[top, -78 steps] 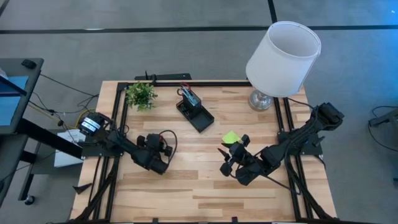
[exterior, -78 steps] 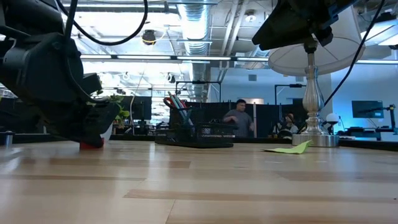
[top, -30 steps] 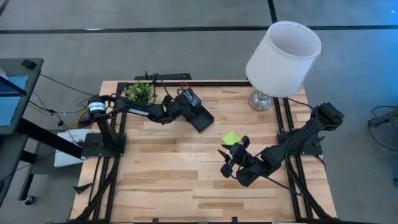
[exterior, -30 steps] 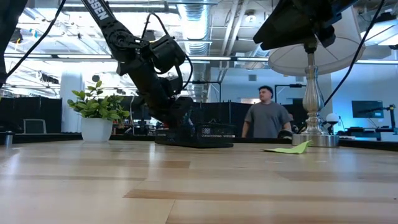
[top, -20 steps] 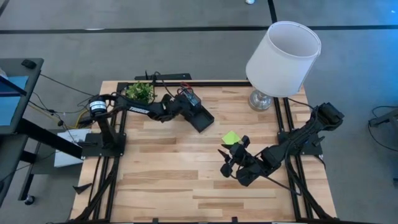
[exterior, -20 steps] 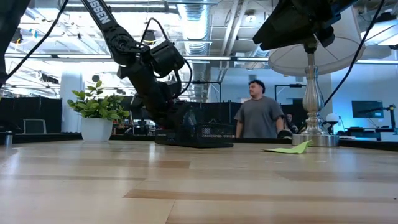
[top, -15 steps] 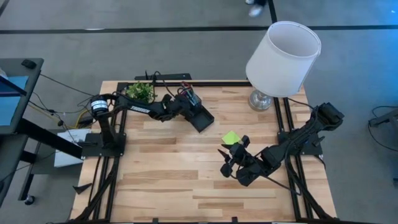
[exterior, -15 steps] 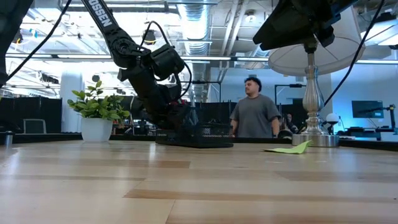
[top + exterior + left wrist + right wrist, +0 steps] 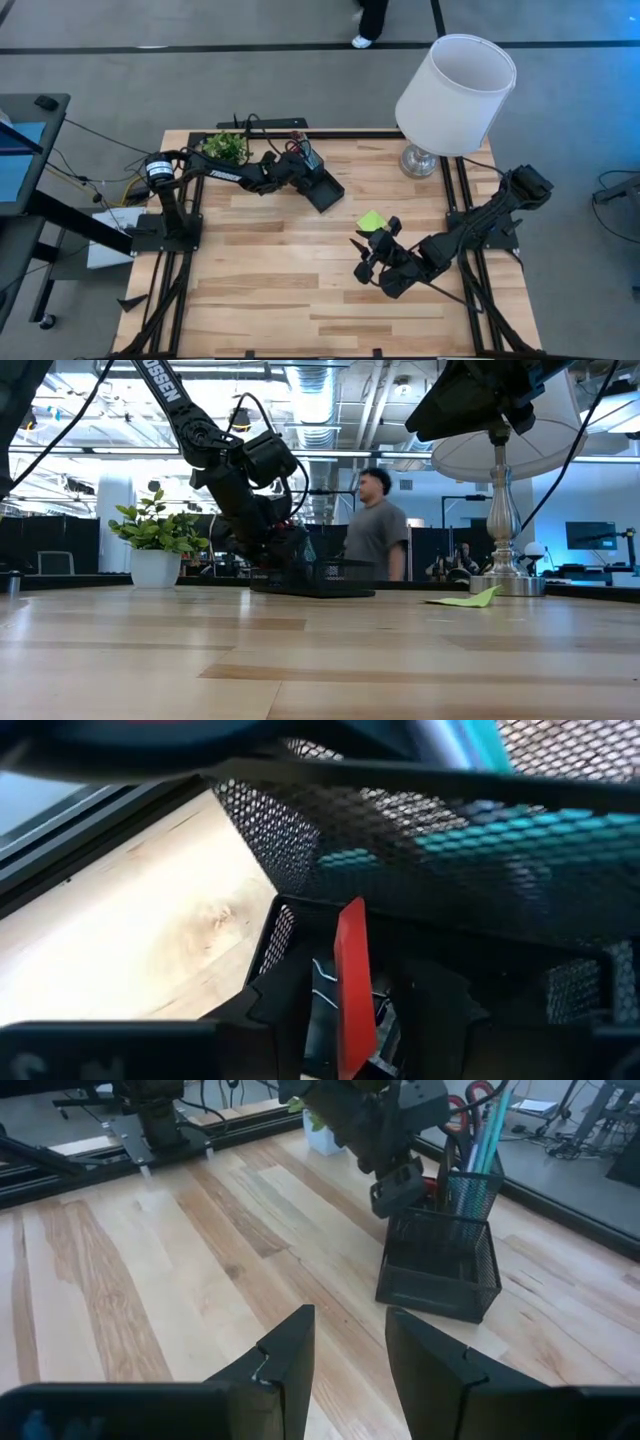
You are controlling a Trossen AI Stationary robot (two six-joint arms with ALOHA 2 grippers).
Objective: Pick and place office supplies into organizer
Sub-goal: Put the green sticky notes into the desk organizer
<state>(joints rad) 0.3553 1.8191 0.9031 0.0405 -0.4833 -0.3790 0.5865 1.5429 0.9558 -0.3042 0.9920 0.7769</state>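
Fingers of the right gripper (image 9: 345, 1342) stand apart, grasping nothing, over bare table (image 9: 300, 290) near the lime-green sticky-note pad (image 9: 371, 220); farther back, left gripper (image 9: 298, 166) sits at the organizer (image 9: 318, 184), fingers parted around a red bit (image 9: 354, 982)

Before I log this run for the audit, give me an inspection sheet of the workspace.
Surface: pale wooden plank table, bare toward the front.
Job's things: black mesh desk organizer, pens and red-handled scissors upright in its cup; lime-green sticky-note pad flat on the table.
Clutter: small green potted plant; white-shaded lamp.
Grippers: left gripper at the organizer, a red strip between its open fingers; right gripper open, empty, near the pad.
Cables: black leads off the table's left edge.
Surroundings: a person behind the table.
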